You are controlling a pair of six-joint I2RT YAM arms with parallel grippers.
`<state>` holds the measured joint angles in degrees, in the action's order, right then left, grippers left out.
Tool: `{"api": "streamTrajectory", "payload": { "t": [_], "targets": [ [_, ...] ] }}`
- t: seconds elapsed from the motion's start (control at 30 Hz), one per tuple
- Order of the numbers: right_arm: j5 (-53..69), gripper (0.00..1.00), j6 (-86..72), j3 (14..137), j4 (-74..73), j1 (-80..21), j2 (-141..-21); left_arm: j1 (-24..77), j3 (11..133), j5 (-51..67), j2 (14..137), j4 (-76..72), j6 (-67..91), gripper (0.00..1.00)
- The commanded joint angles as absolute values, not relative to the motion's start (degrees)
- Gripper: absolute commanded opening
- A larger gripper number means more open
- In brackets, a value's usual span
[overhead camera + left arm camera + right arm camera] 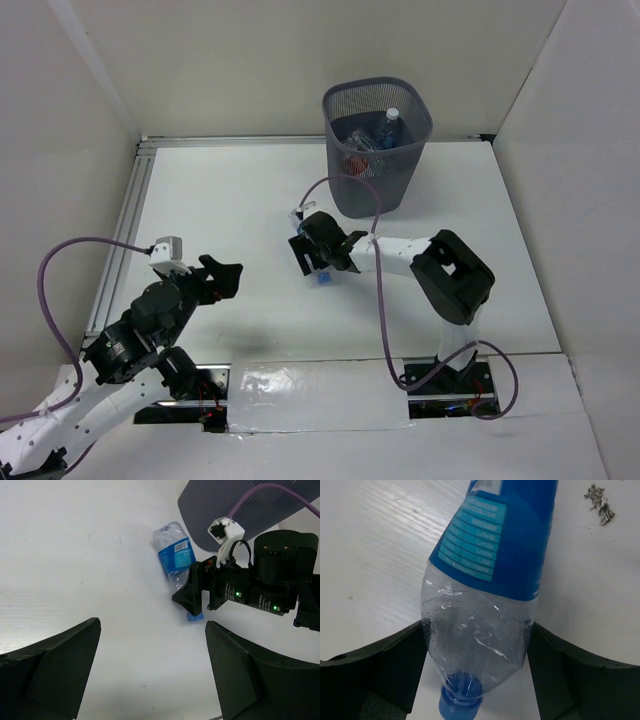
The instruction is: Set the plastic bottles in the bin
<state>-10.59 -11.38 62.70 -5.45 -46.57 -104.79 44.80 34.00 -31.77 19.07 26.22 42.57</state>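
Blue-label bottle (173, 556) lies on its side on the table (220, 190), just in front of the bin (338, 108). Right gripper (316, 265) straddles its neck end – clamped or not, cannot tell. Left gripper (218, 278) hangs spread and empty, well apart. Other bottles (385, 132) in bin.

Blue-labelled bottle (174, 556) lying flat near upright mesh bin (362, 190), other bottles (386, 132) inside.

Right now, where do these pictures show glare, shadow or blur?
Top external: even light, faint shadows on the white table, sheen on the clear tape strip. Left wrist: its own black fingers loom dark. Right wrist: glints on the clear blue-labelled plastic bottle, label print blurred.
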Motion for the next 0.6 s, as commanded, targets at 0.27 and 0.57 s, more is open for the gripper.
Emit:
{"api": "streamTrajectory", "payload": {
  "t": [0.27,0.57],
  "targets": [
    [4.72,0.14,2.09,65.3,-2.72,-45.61,-101.09,45.09,33.13,-30.41,21.53,23.82,43.51,0.98],
    [20.66,0.13,10.72,84.27,-8.79,-43.51,-85.35,45.09,31.91,-28.83,23.81,18.29,41.75,1.0]
  ]
}}
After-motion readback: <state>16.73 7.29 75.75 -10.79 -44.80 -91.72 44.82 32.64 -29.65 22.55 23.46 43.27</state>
